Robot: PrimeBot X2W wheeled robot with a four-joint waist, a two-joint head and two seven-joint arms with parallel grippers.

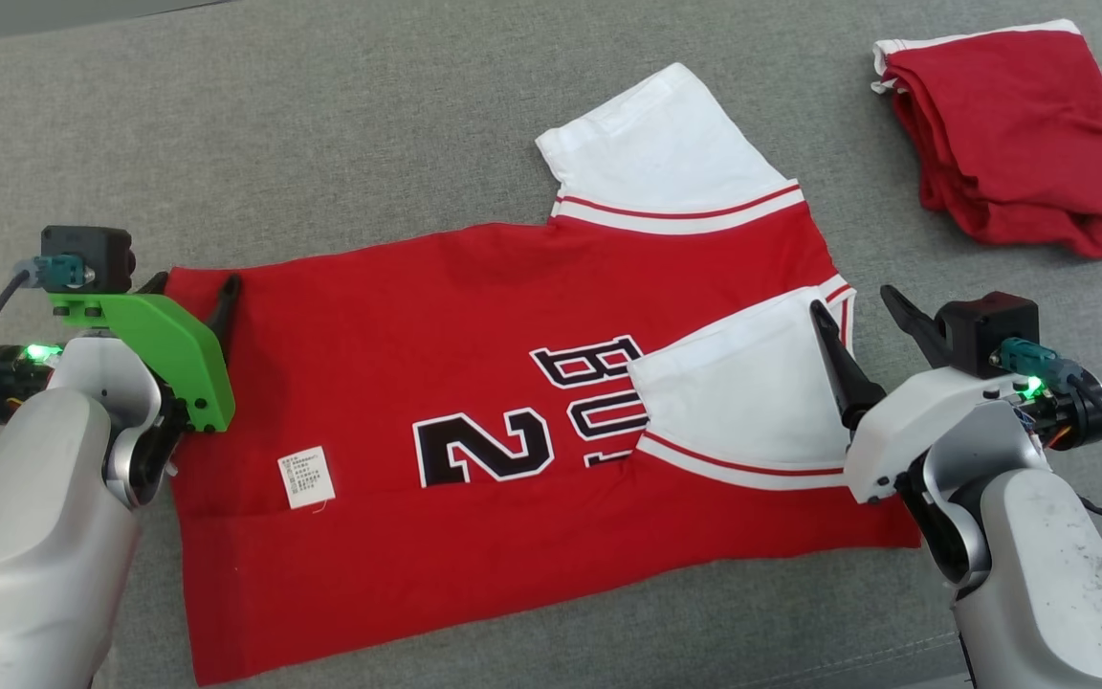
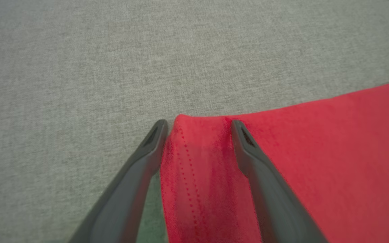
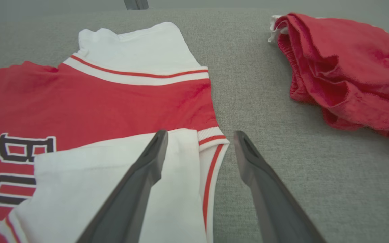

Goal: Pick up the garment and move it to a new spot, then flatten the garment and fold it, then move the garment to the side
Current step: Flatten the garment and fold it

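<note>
— Where does the garment (image 1: 474,383) lie?
— It lies flat on the grey cloth surface (image 1: 321,144). One white sleeve (image 1: 742,392) is folded over part of the black letters. One can read "BU" and a big "2". The print on the small white label (image 1: 305,476) is too fine to read.
— And the grippers?
— Both stand wide apart and hold nothing. The left gripper (image 1: 194,282) straddles the red hem corner, and the right gripper (image 1: 849,299) is at the striped edge beside that sleeve. A folded red cloth (image 1: 1015,134) lies well apart.

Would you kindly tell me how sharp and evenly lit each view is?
Head view: sharp, evenly lit, soft shadows; print on the red jersey with white sleeves legible. Left wrist view: soft throughout, left gripper's dark fingers blurred. Right wrist view: right gripper's dark fingers blurred, folded red garment clearer.
</note>
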